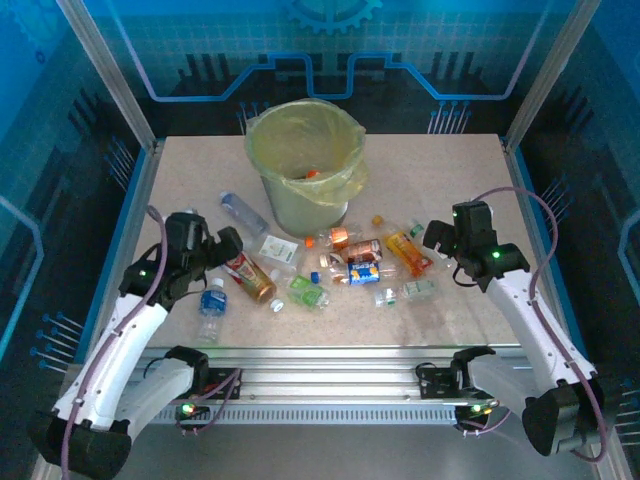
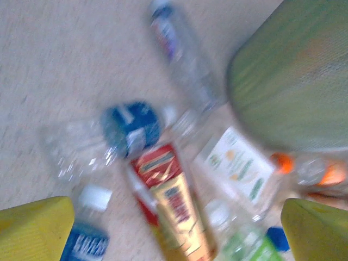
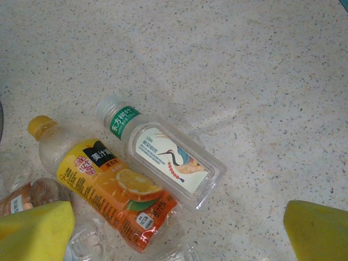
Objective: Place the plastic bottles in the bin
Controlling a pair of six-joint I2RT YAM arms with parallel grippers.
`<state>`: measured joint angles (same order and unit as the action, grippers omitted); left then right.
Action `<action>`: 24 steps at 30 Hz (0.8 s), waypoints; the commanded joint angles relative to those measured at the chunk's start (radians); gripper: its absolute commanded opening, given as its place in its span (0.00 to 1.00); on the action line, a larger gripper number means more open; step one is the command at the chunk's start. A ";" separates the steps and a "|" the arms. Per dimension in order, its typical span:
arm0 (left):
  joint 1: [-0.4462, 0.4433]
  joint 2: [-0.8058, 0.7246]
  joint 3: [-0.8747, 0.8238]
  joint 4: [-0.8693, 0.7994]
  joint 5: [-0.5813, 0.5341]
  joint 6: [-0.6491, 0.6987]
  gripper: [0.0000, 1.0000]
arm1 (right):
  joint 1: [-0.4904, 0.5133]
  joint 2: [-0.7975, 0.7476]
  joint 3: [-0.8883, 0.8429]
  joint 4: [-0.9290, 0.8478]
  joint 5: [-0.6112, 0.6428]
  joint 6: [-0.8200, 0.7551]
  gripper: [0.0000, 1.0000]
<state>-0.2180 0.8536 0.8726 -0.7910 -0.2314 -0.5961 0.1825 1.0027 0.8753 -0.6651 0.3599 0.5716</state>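
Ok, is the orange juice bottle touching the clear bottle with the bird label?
Touching. The right wrist view shows the orange juice bottle lying against the side of the bird-label bottle, with no gap between their bodies.

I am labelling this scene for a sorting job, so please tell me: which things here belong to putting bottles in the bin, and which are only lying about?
Belong to the job: bin; orange juice bottle; white-label bottle; red-label bottle; blue-label bottle; other bottles scattered near the bin.
Not part of it: table; metal rail; blue walls.
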 commanded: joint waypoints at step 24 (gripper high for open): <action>-0.044 0.011 -0.281 -0.128 -0.131 -0.271 0.99 | 0.013 0.002 0.045 -0.012 0.072 0.004 1.00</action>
<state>-0.2584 0.8448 0.6167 -0.9569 -0.3447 -0.8448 0.1825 1.0031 0.8906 -0.6655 0.4057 0.5720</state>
